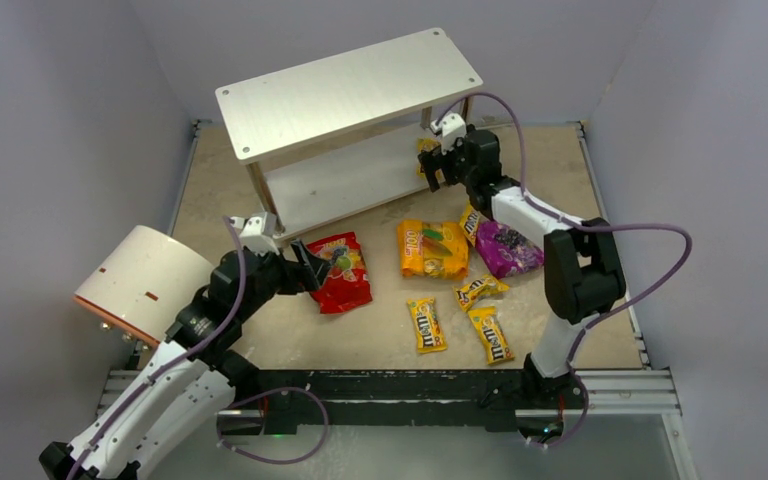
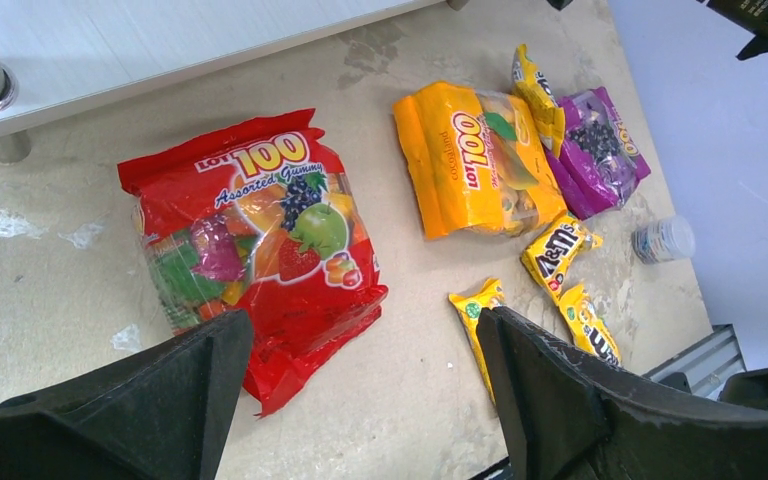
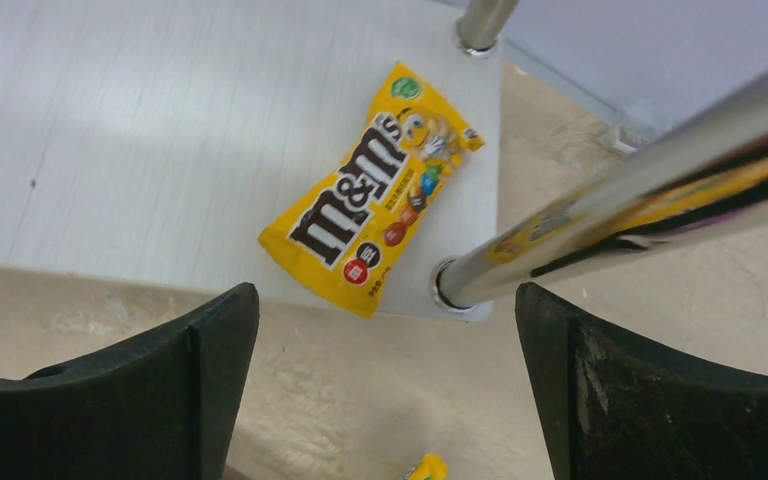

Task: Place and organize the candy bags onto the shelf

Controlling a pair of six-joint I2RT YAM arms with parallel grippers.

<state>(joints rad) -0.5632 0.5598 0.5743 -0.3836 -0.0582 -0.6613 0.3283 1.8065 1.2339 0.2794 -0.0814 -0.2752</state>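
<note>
Nearest the bases, three small M&M's packets [image 1: 426, 325] lay loose on the table [image 1: 360, 345]. The left gripper [image 1: 308, 266] hung spread wide at the red bag's [image 2: 260, 240] near edge, holding nothing. The orange-yellow bag [image 2: 475, 160] and purple bag [image 2: 600, 150] lay beyond it, side by side. Far back, the right gripper [image 3: 385, 330] gaped empty at the shelf [image 3: 160, 130], where one M&M's packet [image 3: 370, 205] lay flat on the lower board, beside a corner post [image 3: 600, 200].

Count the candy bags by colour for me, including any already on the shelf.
large red bag: 1
large orange-yellow bag: 1
purple bag: 1
small yellow M&M's packets: 5 (4 on the table, 1 on the shelf, lower board)
Total: 8
</note>
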